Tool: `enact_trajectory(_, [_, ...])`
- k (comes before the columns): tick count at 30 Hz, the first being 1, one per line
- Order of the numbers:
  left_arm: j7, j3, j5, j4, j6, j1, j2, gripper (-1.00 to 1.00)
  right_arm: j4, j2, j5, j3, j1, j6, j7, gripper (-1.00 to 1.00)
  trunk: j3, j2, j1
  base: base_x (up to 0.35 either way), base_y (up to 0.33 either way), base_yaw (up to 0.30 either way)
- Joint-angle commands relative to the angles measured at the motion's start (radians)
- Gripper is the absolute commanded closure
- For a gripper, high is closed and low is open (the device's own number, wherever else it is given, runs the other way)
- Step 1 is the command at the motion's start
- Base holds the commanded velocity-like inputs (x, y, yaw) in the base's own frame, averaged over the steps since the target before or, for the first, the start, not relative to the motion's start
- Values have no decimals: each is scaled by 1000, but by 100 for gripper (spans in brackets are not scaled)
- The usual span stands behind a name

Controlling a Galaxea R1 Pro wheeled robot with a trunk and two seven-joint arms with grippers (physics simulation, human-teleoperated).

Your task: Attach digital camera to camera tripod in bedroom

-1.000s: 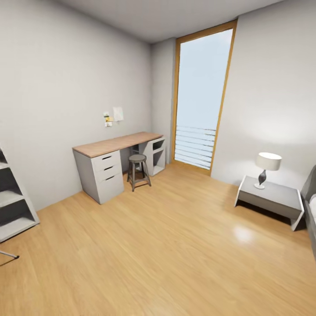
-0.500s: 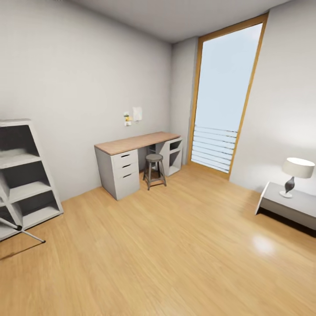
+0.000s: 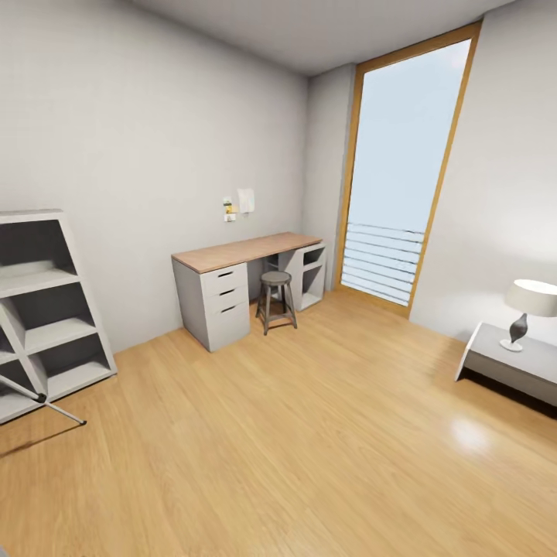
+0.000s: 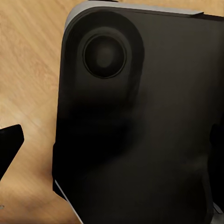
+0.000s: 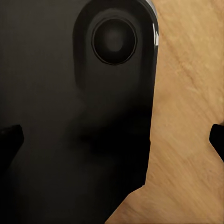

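One silver leg of the camera tripod (image 3: pixel 42 402) is seen beside the shelf (image 3: pixel 46 309); each claw's state cannot be told.

At the head view's far left edge, one thin silver-white leg of the camera tripod (image 3: pixel 42 402) slants down across the front of a grey open shelf unit to a small black foot resting on the floor, with a dark shadow trailing beside it; the rest of the tripod is cut off by the frame. It stands in the bedroom with pale grey walls (image 3: pixel 147 155) and a light wood plank floor (image 3: pixel 294 433), well apart from the far corner.
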Motion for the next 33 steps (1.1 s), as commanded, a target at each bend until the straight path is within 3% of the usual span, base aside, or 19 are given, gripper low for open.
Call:
enact_trajectory(1, [0,1,8,-1,-2,0,0,-100,0,0,1,0,0,-1,0,-100,-1,0,0,0,0,2])
enact_trajectory(5, [0,1,8,-1,-2,0,0,-100,0,0,1,0,0,0,0,-100,-1,0,0,0,0,1])
enact_trajectory(8, [-1,1,9,-2,-3,0,-17,-100,0,-1,2,2,0,-17,10,-100,-1,0,0,0,0,0])
enact_trajectory(11, [-1,6,15,-2,-3,0,-10,-100,0,-1,3,2,0,-17,4,-100,-1,0,0,0,0,0])
enact_trajectory(28, [-2,18,107,-1,-3,0,-5,-100,0,10,3,2,0,-11,-12,-100,-1,0,0,0,0,15])
enact_trajectory(33, [-2,18,110,-1,-3,0,-5,-100,0,9,3,2,0,-11,-13,-100,-1,0,0,0,0,208])
